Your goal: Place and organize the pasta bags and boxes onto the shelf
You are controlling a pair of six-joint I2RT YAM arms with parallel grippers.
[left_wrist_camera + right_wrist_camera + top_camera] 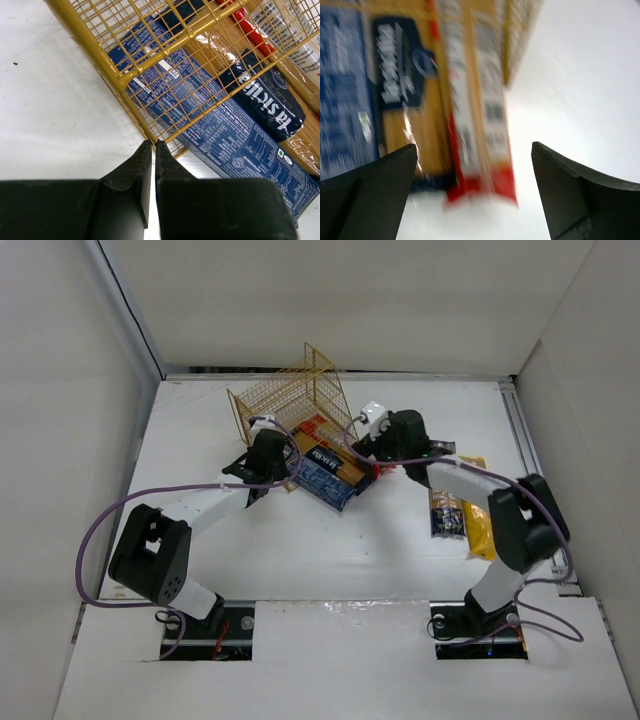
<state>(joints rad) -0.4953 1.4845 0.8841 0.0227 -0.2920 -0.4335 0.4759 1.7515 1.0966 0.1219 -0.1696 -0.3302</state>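
Observation:
The gold wire shelf (290, 395) stands at the back centre. A dark-blue box (325, 480), an orange-yellow bag (342, 466) and a red-ended bag (372, 471) lie in it, their ends sticking out towards me. My left gripper (268, 462) is shut, its tips (153, 145) right at the shelf's lower corner wire (95, 50); the blue box (225, 135) shows through the grid. My right gripper (385, 452) is open and empty, and in its blurred wrist view its jaws (473, 147) stand either side of the red-ended bag (482, 175).
A brown-black pack (447, 512) and a yellow bag (481, 530) lie on the table at the right, beside the right arm. White walls enclose the table on three sides.

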